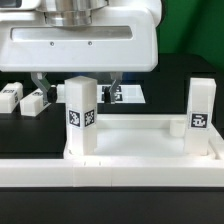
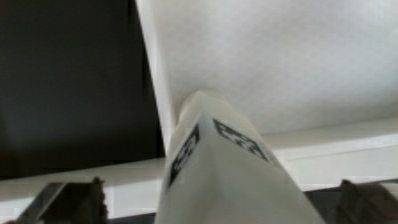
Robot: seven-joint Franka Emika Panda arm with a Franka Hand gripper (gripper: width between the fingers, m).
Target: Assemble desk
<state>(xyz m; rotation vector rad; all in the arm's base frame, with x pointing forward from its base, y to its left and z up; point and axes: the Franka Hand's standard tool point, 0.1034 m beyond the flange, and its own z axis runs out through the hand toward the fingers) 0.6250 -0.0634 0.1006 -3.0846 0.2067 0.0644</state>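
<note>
Desk panel (image 1: 130,150) flat on counter (image 1: 20,130), nearest camera. Near leg (image 1: 81,112) upright at panel corner, exterior view's left; far leg (image 1: 200,108) upright at corner on exterior view's right. First loose leg (image 1: 9,97) and second loose leg (image 1: 35,100) lie behind, on counter.

Gripper (image 2: 217,203) straddles near leg, jaws wide, fingers clear both sides.

Likely step: seating near leg. Next: close squarely, twist, or lift straight up.

Raised rim hugs leg base; free room above only.

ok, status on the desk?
Gripper open, astride upright leg at the exterior view's left. Second leg upright on panel at right. Two loose legs on table. Nothing in the way.
</note>
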